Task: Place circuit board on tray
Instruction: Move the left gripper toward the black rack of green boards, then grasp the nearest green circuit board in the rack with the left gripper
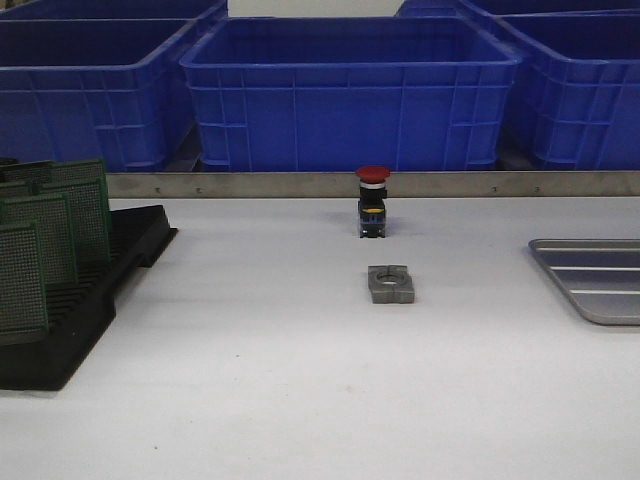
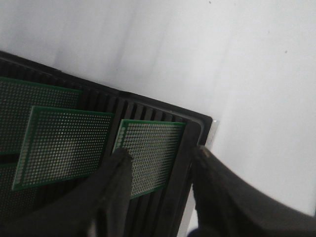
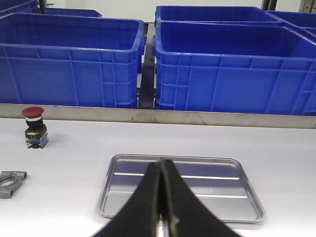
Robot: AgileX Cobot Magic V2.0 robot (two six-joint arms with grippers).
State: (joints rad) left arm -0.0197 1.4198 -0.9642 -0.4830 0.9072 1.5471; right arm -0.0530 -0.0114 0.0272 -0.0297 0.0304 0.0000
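L gripper (image 2: 160, 173) hangs spread over the end of the black slotted plastic rack (image 1: 90, 300), w/ the nearest green perforated circuit board (image 2: 148, 158) standing on edge below its two black fingers (image 2: 116, 192); one finger looks to be still above the board, the other is apart, beyond the rack wall. Judgement: a straight squeeze should catch it, board's long axis running along the slot. More green boards (image 2: 61, 145) stand in slots just beside.

In the front view the rack sits at 9 o'clock and the flat silver-grey ribbed metal tray (image 1: 590, 285) at 3 o'clock, well apart. R gripper (image 3: 162, 197) is pressed together, empty, hovering near the tray's rim.

Between them: a red-capped push-button switch (image 1: 372, 200) and a grey metal clamp block (image 1: 391, 284). Glossy blue plastic bins (image 1: 350, 90) at 12 o'clock.
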